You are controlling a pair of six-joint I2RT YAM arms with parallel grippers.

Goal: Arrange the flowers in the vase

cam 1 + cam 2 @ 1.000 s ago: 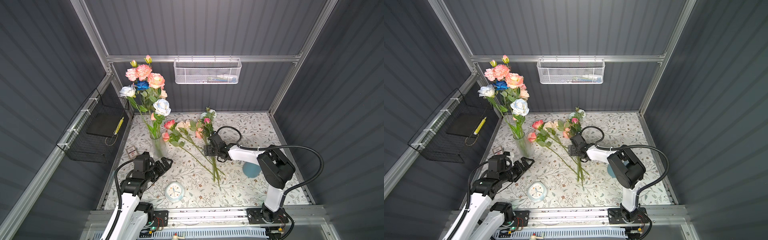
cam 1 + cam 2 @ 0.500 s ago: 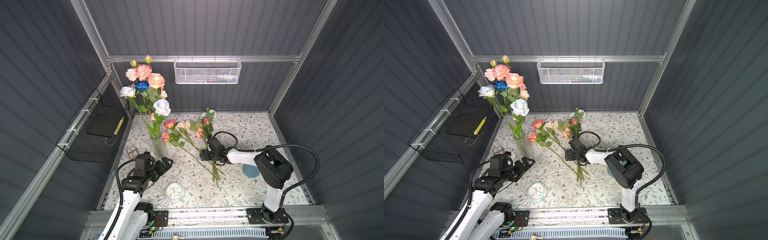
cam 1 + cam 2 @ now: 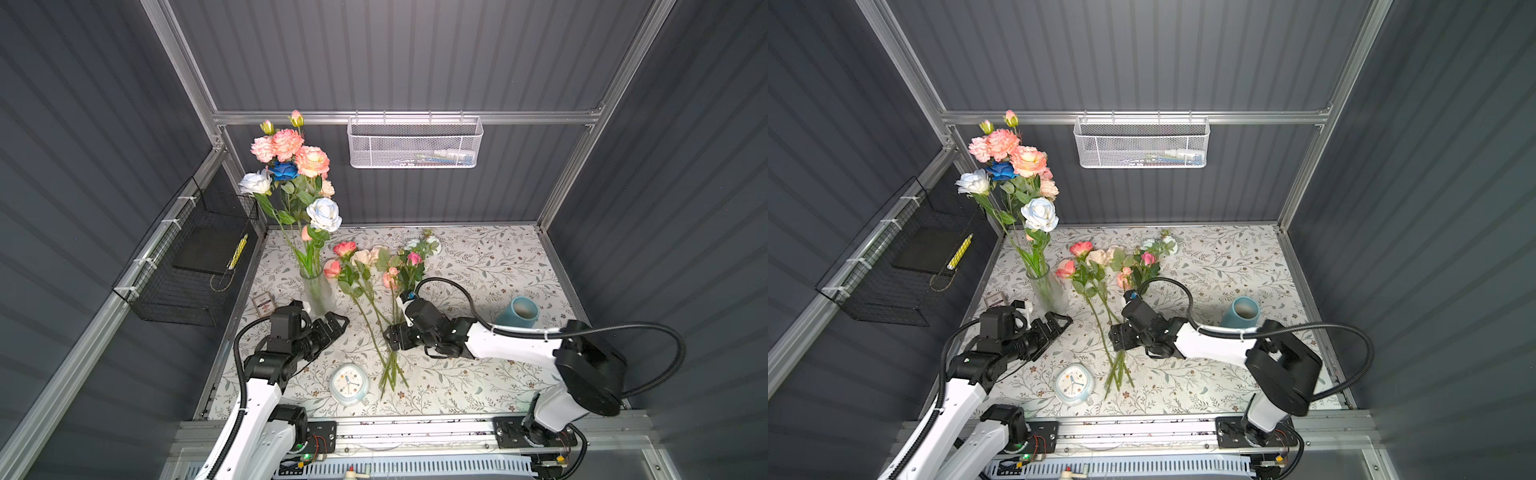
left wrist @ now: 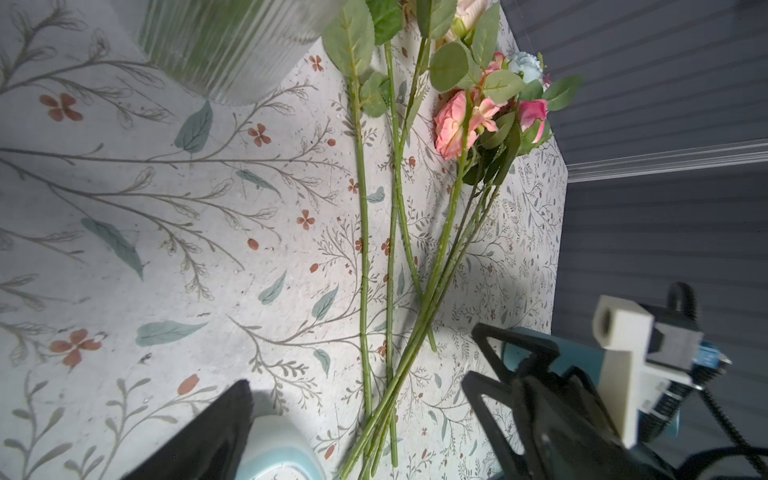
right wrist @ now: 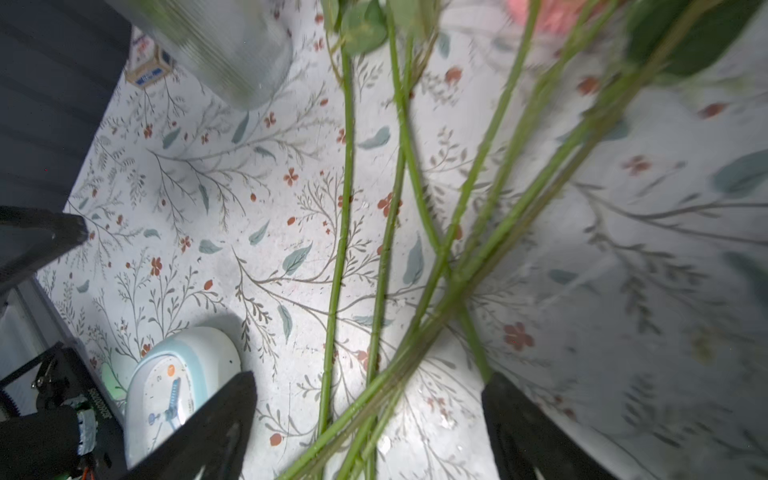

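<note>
Taking the back wall as twelve o'clock in both top views, the right arm [image 3: 511,347] is raised from the front rail [image 3: 415,424] at five o'clock. It is bent sharply at the elbow and stretched low over the cloth [image 3: 478,386] toward nine o'clock. The right gripper [image 3: 390,336] is held near the middle of the cloth, over the stems of the loose flowers [image 3: 374,299]. The left arm [image 3: 257,407] is raised from seven o'clock and angled toward two o'clock. The left gripper [image 3: 338,324] is placed just beside the foot of the vase [image 3: 318,291]. The vase stands at ten o'clock near the left edge and is filled with a tall bunch [image 3: 299,166]. The loose flowers are laid with blooms toward twelve o'clock and cut ends gathered toward six, near a clock [image 3: 349,384] at seven. A strip of cloth crossed by a flower stem is left between the two grippers. Wider room is seen from three to five o'clock, where only a cup [image 3: 517,311] is stood, close behind the right forearm. The right jaws are spread wide. In the right wrist view several stems are seen crossing between the fingers [image 5: 216,428], and none is clamped. Whether a finger touches a stem cannot be told. The left jaws are spread fully wide, and nothing is held.
</note>
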